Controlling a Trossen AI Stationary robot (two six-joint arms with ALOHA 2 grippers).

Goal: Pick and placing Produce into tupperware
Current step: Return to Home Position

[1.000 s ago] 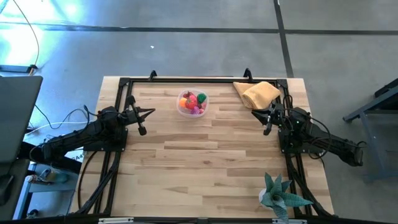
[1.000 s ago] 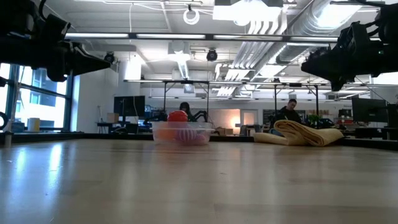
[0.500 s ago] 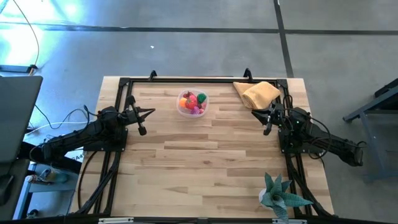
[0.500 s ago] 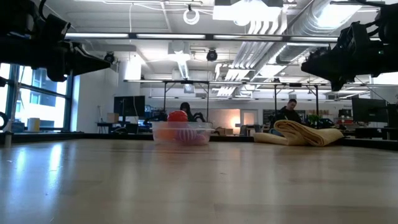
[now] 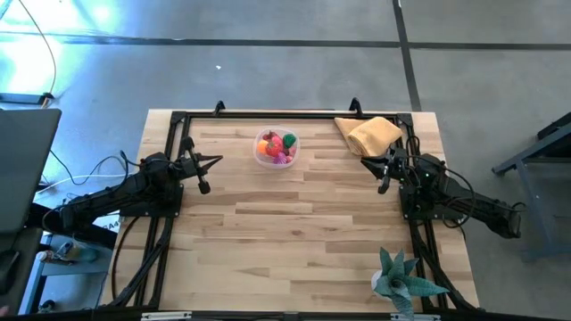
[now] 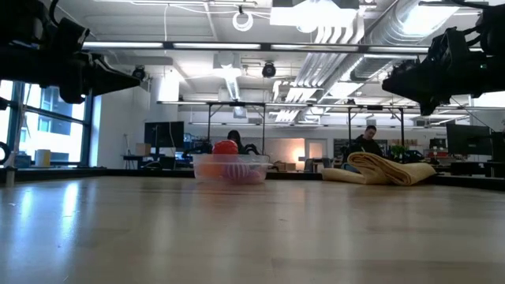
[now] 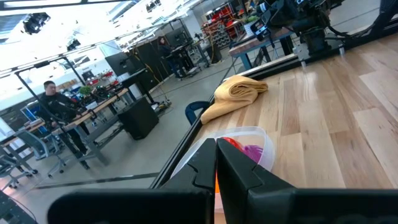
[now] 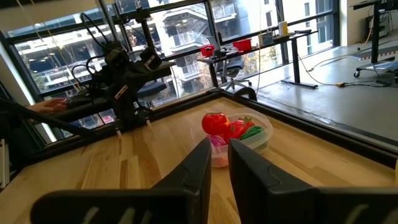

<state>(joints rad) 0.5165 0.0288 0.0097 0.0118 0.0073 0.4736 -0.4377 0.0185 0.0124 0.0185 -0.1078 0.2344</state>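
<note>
From above, the produce [image 5: 276, 145] fills my tupperware [image 5: 261, 159] near the desk's [image 5: 303, 232] far edge; wrist views show my left end effector [image 5: 214, 160] and right end effector [image 5: 368, 164] closed, empty.

One camera looks straight down on the whole surface [image 5: 303, 214]; another sits level with it, facing the room. Each wrist camera looks past its own claw, and all four share the tupperware [image 5: 276, 148] ahead.

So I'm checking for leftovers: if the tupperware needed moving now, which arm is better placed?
Left, marginally, as a judgement: the left end effector is nearer the tupperware, with bare table between. The right end effector sits beside the tan cloth.
</note>
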